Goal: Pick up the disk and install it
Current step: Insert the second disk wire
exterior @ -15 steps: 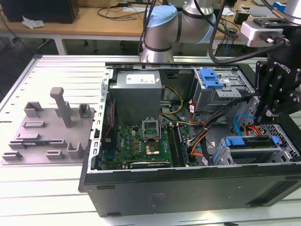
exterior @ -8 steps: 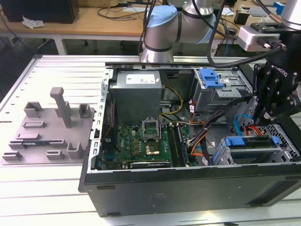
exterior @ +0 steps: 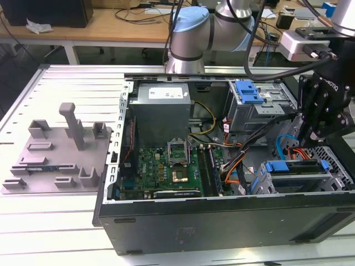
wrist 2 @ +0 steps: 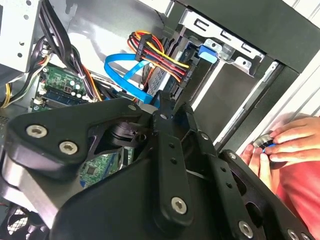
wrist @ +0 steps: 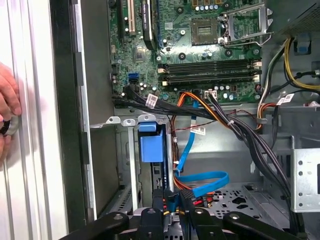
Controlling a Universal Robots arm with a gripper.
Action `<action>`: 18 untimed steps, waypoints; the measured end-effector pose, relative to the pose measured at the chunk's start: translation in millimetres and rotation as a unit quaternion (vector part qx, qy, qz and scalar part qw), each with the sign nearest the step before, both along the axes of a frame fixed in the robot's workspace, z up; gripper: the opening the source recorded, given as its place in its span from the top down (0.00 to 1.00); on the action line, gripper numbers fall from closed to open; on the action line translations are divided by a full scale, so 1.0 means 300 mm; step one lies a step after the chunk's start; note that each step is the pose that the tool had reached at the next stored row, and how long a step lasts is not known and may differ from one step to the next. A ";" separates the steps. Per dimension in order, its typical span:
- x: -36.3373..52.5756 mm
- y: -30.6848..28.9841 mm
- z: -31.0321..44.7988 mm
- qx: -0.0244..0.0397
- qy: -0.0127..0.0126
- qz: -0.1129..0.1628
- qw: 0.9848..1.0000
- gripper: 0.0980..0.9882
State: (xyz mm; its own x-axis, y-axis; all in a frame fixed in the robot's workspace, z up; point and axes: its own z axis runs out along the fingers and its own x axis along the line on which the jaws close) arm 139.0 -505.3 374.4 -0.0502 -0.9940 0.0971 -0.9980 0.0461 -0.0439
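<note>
Exterior view: the gripper (exterior: 308,139) hovers at the scene's right over the open computer case (exterior: 166,221), jaws partly shut, just above the disk (exterior: 294,167) seated in its drive cage; a person's hand (wrist 2: 287,142) rests on the table (exterior: 66,83).

**Where things are lying inside the open case**

My gripper (exterior: 308,134) is hanging inside the computer case (exterior: 222,221), at the exterior view's right. The drive cage (exterior: 299,174) is sitting just below it. The motherboard (exterior: 166,166) is lying further left, with the tray of fixtures (exterior: 55,149) outside the case.
</note>
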 end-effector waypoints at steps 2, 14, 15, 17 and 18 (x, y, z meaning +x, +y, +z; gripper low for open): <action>0.000 -0.004 0.000 0.003 0.000 0.000 1.000 0.81; 0.000 -0.020 0.000 0.007 0.000 0.000 1.000 0.93; 0.000 -0.021 0.000 0.007 0.000 0.000 1.000 0.93; 0.000 -0.021 0.000 0.007 0.000 0.000 1.000 0.93; 0.000 -0.021 0.000 0.007 0.000 0.000 1.000 0.93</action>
State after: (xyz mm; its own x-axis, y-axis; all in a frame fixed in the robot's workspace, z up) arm 139.0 -511.5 374.4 -0.0502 -0.9953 0.0828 -0.9980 0.0467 -0.0433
